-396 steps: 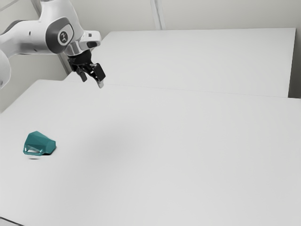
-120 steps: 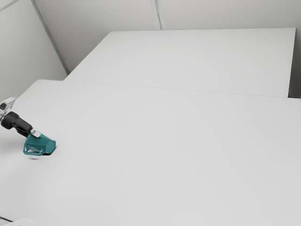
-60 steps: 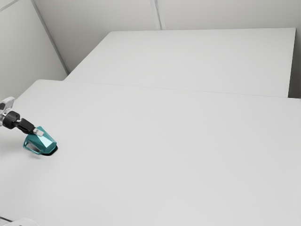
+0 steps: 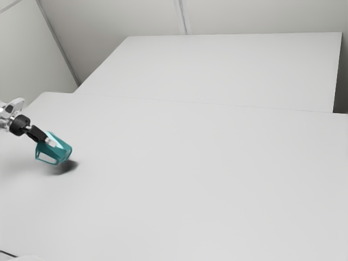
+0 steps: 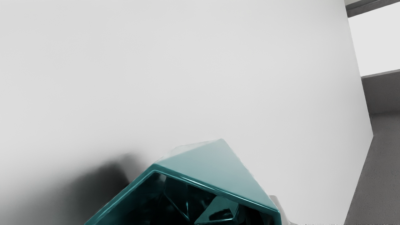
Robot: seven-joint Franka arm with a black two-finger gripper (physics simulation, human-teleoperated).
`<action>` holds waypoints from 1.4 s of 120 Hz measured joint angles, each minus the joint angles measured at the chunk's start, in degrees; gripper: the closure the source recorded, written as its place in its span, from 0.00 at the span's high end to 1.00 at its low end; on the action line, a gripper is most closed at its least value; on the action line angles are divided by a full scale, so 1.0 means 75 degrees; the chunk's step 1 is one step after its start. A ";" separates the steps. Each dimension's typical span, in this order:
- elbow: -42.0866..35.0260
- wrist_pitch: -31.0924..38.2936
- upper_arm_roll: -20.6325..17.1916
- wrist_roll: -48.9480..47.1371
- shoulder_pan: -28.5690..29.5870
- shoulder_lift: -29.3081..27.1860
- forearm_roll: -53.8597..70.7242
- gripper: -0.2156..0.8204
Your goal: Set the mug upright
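Note:
The teal faceted mug [image 4: 62, 150] hangs a little above the table, tilted, with its handle toward the exterior view's lower left and a shadow below it. My gripper [image 4: 51, 142] comes from the exterior view's left and is shut on the mug at its upper side. In the wrist view the mug [image 5: 215, 175] has its open mouth toward my hand, showing the dark inside. A pale fingertip [image 5: 276, 203] of the gripper peeks out beside the mug's outer wall; the mug hides the rest of the grip.
The white table [image 4: 190, 179] stretches beneath and beyond the mug. Another white surface [image 4: 228, 70] adjoins its far side, with pale walls [image 4: 98, 22] behind. In the wrist view, the table's edge borders a dark grey area [image 5: 378, 175].
From lying on the table under my gripper, the mug has come up off it, tipping and shifting slightly toward the exterior view's right. My hand has risen with it.

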 joint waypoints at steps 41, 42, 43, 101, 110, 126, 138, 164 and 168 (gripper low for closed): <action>-0.1520 0.0786 0.0275 -0.0296 -0.1648 -0.1825 0.0604 0.03; -0.1576 0.0840 0.0291 -0.0310 -0.1717 -0.1875 0.0636 0.03; -0.1625 0.0892 0.0305 -0.0325 -0.1784 -0.1918 0.0666 0.03; -0.3850 0.4034 0.1031 -0.1914 -0.5480 -0.3361 0.2802 0.03; -0.4022 0.4444 0.1110 -0.2287 -0.5959 -0.3382 0.3017 0.03; -0.4191 0.5175 0.1144 -0.2950 -0.6674 -0.3301 0.3421 0.03; -0.4251 0.5717 0.1154 -0.3453 -0.7012 -0.3147 0.3946 0.03; -0.4240 0.6621 0.1151 -0.4406 -0.7386 -0.2781 0.4847 0.03; -0.4227 0.6724 0.1149 -0.4530 -0.7394 -0.2706 0.4928 0.03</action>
